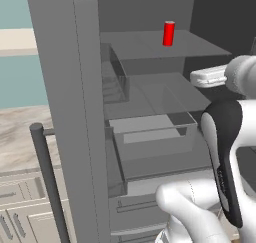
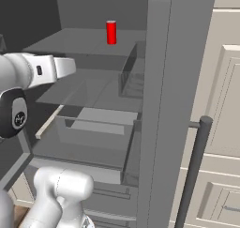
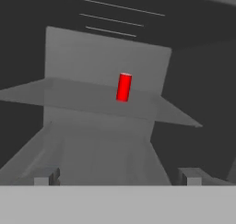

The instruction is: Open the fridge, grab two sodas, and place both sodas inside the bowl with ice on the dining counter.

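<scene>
Gaping pincer (image 3: 118, 176) (empty), facing soda (image 3: 123, 87)

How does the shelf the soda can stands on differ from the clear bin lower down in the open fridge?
The top shelf is a flat grey slab; the clear bin is a box with see-through walls. The shelf carries the upright red soda can; nothing shows inside the bin. The shelf sits high and far back, while the bin sits lower and nearer the robot. Both are grey fittings inside the fridge.

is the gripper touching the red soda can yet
Apart. In the hand view the soda can stands on a shelf well beyond the open gripper, bare shelf between them.
</scene>
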Controlling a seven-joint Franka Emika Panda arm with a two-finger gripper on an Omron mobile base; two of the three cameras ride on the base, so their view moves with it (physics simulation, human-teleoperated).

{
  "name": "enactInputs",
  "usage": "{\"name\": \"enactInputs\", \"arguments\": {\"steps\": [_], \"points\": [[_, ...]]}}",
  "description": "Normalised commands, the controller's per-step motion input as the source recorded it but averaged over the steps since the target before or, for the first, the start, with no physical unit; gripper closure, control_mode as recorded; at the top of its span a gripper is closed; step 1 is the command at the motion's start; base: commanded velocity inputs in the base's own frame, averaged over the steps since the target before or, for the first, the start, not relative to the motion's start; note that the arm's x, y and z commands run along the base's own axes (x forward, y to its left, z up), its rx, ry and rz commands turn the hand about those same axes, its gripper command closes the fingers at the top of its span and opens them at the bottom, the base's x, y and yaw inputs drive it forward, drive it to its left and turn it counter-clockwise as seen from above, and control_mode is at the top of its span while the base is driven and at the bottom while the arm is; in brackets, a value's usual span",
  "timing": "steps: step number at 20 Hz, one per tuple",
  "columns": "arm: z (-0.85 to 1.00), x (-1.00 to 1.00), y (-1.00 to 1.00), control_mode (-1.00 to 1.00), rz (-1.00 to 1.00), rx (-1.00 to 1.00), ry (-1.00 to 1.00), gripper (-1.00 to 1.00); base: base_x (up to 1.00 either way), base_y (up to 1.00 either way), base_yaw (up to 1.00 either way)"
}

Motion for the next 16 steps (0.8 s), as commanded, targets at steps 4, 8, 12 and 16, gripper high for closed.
{"name": "enactInputs", "arguments": {"steps": [4, 8, 12, 16], "points": [[0.0, 0.23, 0.0, -1.0, 0.03, 0.0, -0.15, -1.0, 0.0, 0.0, 0.0], [0.0, 0.3, 0.0, -1.0, 0.03, 0.0, -0.12, -1.0, 0.0, 0.0, 0.0], [0.0, 0.32, 0.0, -1.0, 0.05, 0.0, -0.09, -1.0, 0.0, 0.0, 0.0], [0.0, 0.41, 0.0, -1.0, 0.03, 0.0, -0.06, -1.0, 0.0, 0.0, 0.0]]}}
